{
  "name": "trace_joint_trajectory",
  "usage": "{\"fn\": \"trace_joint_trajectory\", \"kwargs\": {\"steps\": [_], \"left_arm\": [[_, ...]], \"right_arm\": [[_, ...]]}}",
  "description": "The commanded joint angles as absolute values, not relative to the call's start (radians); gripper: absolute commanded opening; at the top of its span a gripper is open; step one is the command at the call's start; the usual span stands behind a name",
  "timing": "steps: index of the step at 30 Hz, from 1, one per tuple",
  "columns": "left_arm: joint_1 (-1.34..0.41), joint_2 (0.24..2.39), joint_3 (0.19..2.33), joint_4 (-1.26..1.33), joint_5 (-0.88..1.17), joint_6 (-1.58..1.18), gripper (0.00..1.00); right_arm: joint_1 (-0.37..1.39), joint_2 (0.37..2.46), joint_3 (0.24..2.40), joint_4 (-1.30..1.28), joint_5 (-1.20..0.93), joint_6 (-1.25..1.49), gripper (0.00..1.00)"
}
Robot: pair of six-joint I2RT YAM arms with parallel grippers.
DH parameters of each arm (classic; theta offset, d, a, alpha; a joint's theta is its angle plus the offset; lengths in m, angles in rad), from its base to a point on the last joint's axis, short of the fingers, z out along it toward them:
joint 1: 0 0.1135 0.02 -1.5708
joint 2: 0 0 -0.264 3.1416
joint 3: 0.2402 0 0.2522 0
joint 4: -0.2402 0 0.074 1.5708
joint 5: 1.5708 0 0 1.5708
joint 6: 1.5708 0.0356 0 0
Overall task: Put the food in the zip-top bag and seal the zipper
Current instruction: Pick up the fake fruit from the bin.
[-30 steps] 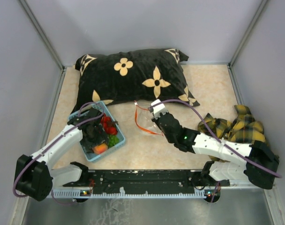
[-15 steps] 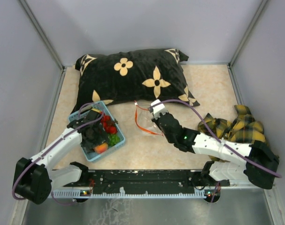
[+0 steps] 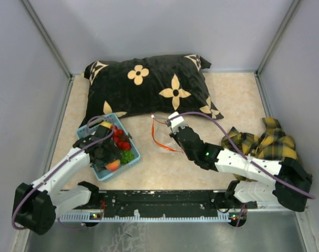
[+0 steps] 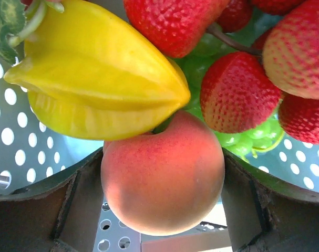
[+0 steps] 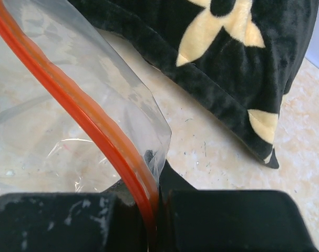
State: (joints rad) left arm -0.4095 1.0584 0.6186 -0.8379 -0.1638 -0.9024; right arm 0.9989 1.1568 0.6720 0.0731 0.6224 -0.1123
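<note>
Beige speckled tabletop [image 3: 238, 100] boxed in by plain grey walls, that's your workspace. One black pillow [image 3: 148, 84] with cream flowers lies across the back and one yellow-and-black plaid cloth [image 3: 264, 142] is bunched up on the right.

You've got two containers. The light blue perforated basket [image 3: 132, 143] sits front left, and all the fruit I can see is in it. From your left wrist cam I count one peach [image 4: 162, 178], one yellow star fruit [image 4: 96, 89] resting right above it, at least four strawberries [image 4: 238, 92], and some green grapes [image 4: 248, 142] tucked underneath. The grapes are too buried to count.

Your left gripper [image 3: 104, 155] is down in the basket with its jaws spread wide and the peach sitting right between the fingers [image 4: 70, 210]. The fit looks snug on both sides, but I honestly can't tell if they're pressing on it or just close.

The other container is the zip-top bag [image 3: 162, 134], just one, held up off the table near the middle, a little in front of the pillow and well apart from the basket. Your right gripper [image 3: 175, 122] is clamped tight on its mouth edge. In the right wrist view the red zipper [image 5: 91, 123] runs straight down into the pinched fingers, with clear plastic fanning out to the left and the tabletop showing through it.
</note>
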Motion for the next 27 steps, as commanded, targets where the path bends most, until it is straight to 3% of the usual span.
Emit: {"fn": "trace_joint_trajectory", "kwargs": {"steps": [1, 13, 21, 27], "left_arm": [[-0.406, 0.972, 0.655, -0.857, -0.168, -0.920, 0.68], [-0.407, 0.725, 0.780, -0.784, 0.016, -0.820, 0.65], [-0.421, 0.742, 0.739, -0.462, 0.300, -0.806, 0.60], [-0.532, 0.781, 0.719, -0.242, 0.299, -0.837, 0.60]], "right_arm": [[0.991, 1.156, 0.741, 0.083, 0.626, -0.100, 0.02], [0.991, 1.200, 0.791, 0.042, 0.627, -0.103, 0.02], [0.992, 1.233, 0.828, 0.002, 0.631, -0.081, 0.01], [0.991, 1.266, 0.863, -0.048, 0.626, -0.037, 0.01]]}}
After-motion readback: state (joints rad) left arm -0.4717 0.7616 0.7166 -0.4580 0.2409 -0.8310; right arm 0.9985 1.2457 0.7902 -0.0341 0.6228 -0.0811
